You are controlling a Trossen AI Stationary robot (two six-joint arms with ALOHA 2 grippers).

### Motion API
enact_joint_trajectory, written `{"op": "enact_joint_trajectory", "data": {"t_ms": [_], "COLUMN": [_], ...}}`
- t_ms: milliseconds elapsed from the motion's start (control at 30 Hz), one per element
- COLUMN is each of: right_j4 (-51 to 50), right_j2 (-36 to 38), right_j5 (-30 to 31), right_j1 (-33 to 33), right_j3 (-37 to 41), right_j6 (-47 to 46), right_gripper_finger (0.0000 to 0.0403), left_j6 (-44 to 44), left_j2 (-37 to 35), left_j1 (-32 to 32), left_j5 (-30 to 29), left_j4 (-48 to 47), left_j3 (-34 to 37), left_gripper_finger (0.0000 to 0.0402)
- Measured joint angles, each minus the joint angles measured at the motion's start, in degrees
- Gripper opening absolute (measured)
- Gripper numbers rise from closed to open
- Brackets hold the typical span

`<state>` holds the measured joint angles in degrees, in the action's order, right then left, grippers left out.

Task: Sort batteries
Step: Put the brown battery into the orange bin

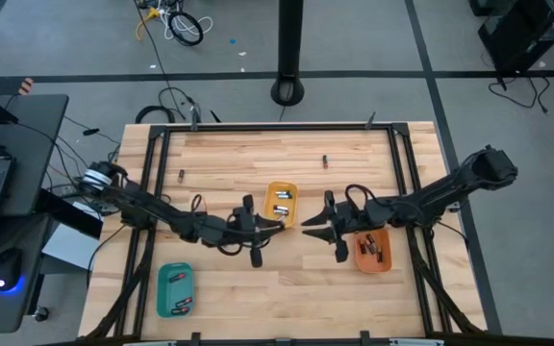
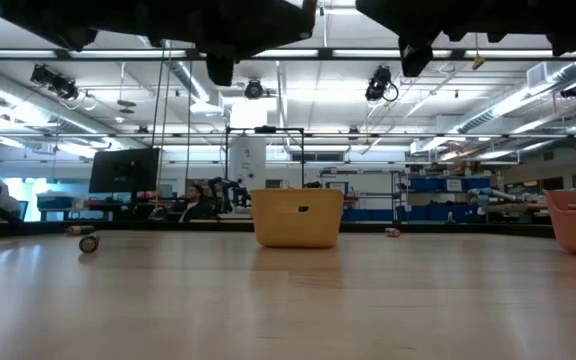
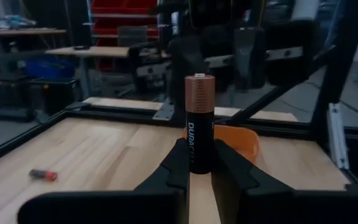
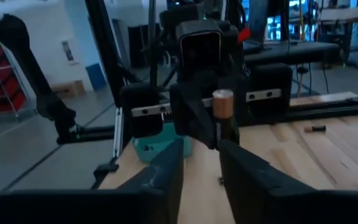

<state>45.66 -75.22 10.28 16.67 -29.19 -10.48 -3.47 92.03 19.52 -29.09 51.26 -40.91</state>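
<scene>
- Above mid-desk, the left gripper (image 3: 197,167) clamps its fingers (image 3: 176,163) on a black-and-copper cylindrical battery (image 3: 199,121), upright, copper end up, likely presented for handover.
- Right gripper (image 4: 201,163) faces it, fingers spread and empty, near the orange plastic tray (image 1: 373,251).
- High view shows the yellow plastic tray (image 1: 279,205) between the arms; wrist views show the grip.

Both dark arms reach inward above the worktop's middle, the left hand (image 1: 275,229) pointing toward 3 o'clock with its fingers (image 3: 178,167) clamped on an upright battery (image 3: 200,122), and the right hand (image 1: 312,229) facing it toward 9 o'clock with fingers parted, tips nearly meeting.
</scene>
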Motion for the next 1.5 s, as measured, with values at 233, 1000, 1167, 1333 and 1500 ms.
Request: {"op": "enact_joint_trajectory", "data": {"t_ms": [233,1000,1167,1333,1500], "right_j4": [7.41,7.4,7.06,6.33,4.31], "right_j2": [-5.18,-9.16,-9.16,-9.14,-6.61], "right_j5": [0.9,1.2,1.2,1.22,1.2], "right_j1": [0.0,0.08,0.13,0.1,-0.27], "right_j3": [-0.57,-3.58,-3.58,-3.58,-3.54], "right_j6": [0.15,3.43,4.48,4.43,4.46], "right_gripper_finger": [0.0173,0.0071,0.0066,0.0066,0.0066], "left_j6": [0.55,1.93,2.49,2.86,3.37], "left_j2": [2.68,8.31,8.31,8.31,8.31], "left_j1": [-0.43,-0.8,-0.8,-0.8,-0.8], "left_j5": [2.42,5.37,4.86,3.88,3.45], "left_j4": [1.67,1.67,1.23,0.06,-0.66], "left_j3": [-1.88,-6.84,-6.84,-6.84,-6.86], "left_gripper_finger": [0.0044,0.0044,0.0044,0.0066,0.0091]}}
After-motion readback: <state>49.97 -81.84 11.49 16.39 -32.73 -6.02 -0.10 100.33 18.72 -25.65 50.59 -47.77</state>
